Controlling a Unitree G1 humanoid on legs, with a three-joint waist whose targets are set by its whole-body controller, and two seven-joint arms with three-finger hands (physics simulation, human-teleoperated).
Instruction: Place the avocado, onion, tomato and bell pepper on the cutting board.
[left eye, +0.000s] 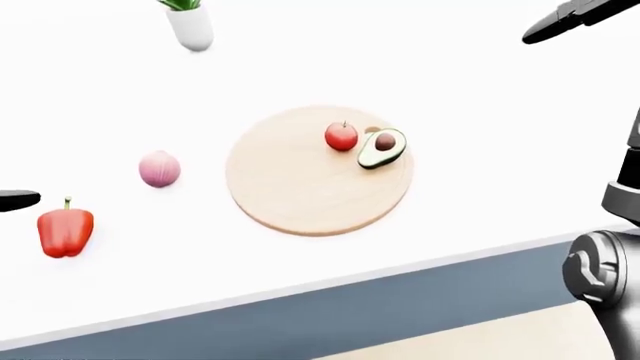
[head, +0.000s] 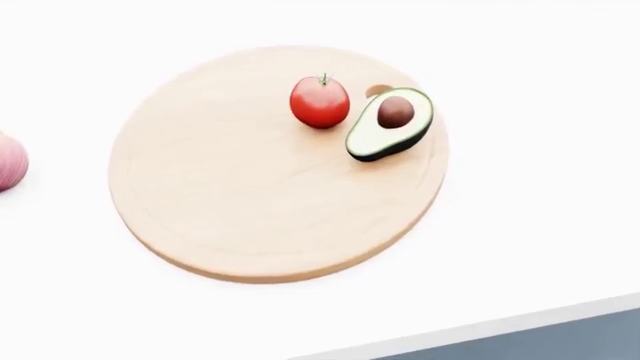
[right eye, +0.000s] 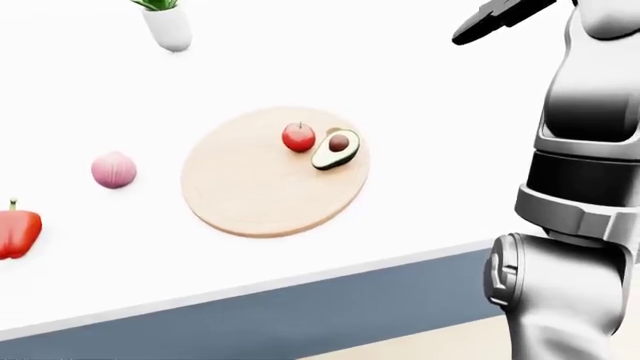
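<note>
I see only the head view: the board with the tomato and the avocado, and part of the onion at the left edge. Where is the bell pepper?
Observer: The bell pepper lies on the white counter, at the far left of the left-eye view, left of and lower than the onion. It is off the cutting board.
Operator: Is a hand close to it?
Observer: A dark tip, perhaps of the left hand, shows at the left edge just above the pepper, not touching it.
Operator: And the right hand?
Observer: The right hand is high in the top right of the right-eye view, holding nothing I can see.
</note>
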